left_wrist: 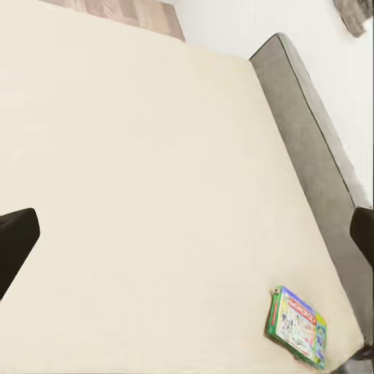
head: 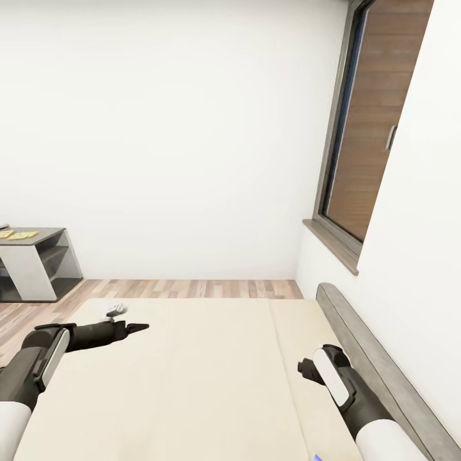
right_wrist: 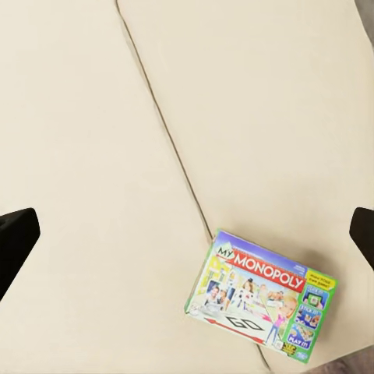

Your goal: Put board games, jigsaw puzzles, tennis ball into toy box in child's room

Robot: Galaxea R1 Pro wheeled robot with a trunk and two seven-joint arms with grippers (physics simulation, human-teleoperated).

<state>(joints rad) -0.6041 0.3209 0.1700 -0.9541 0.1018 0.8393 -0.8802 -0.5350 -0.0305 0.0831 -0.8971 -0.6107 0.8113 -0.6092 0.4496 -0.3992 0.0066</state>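
A board game (right_wrist: 265, 300), a white, green and blue Monopoly box, lies flat on the beige bed (head: 211, 358) across the mattress seam. My right gripper (right_wrist: 187, 238) hovers above it, open and empty. The same board game (left_wrist: 298, 326) appears in the left wrist view, near the grey headboard (left_wrist: 312, 156). My left gripper (left_wrist: 187, 241) is open over bare mattress, far from the box. In the head view the left gripper (head: 134, 328) reaches over the bed's left side and the right gripper (head: 306, 370) is near the headboard. Yellow jigsaw puzzles (head: 18, 234) lie on the table (head: 38, 262). The toy box and tennis ball are out of view.
The left arm's small pale wrist camera shows above the left gripper. The grey headboard (head: 378, 358) runs along the right wall under a tall window (head: 365, 128). Wood-plank floor (head: 192, 288) lies between the bed and the far wall.
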